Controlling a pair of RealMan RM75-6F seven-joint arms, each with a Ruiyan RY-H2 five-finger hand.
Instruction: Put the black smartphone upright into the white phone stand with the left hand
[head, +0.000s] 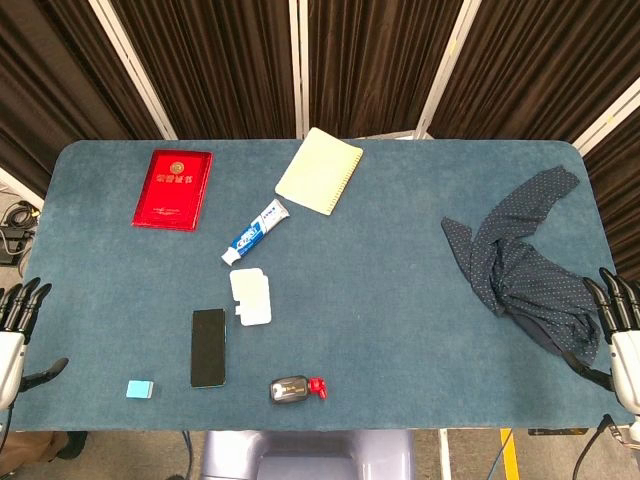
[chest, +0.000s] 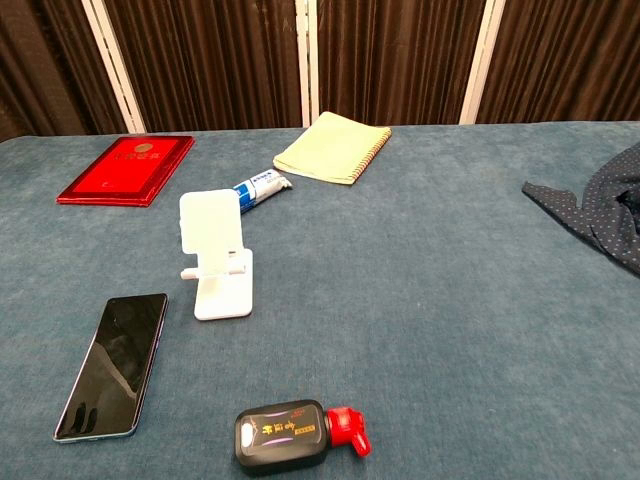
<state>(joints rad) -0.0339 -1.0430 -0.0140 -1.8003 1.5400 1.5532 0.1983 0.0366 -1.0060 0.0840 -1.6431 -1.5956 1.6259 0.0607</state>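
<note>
The black smartphone (head: 208, 347) (chest: 113, 364) lies flat on the blue table, screen up, near the front left. Just behind and to its right stands the white phone stand (head: 250, 296) (chest: 216, 256), upright and holding nothing. My left hand (head: 14, 330) hovers off the table's left edge with its fingers spread, holding nothing, well left of the phone. My right hand (head: 620, 325) is at the far right edge, fingers spread and holding nothing. Neither hand shows in the chest view.
A red booklet (head: 172, 188), a toothpaste tube (head: 255, 232) and a yellow notebook (head: 319, 170) lie behind the stand. A black ink bottle with a red cap (head: 295, 388) and a small blue eraser (head: 139, 389) sit along the front edge. Dark dotted cloth (head: 520, 260) lies at the right.
</note>
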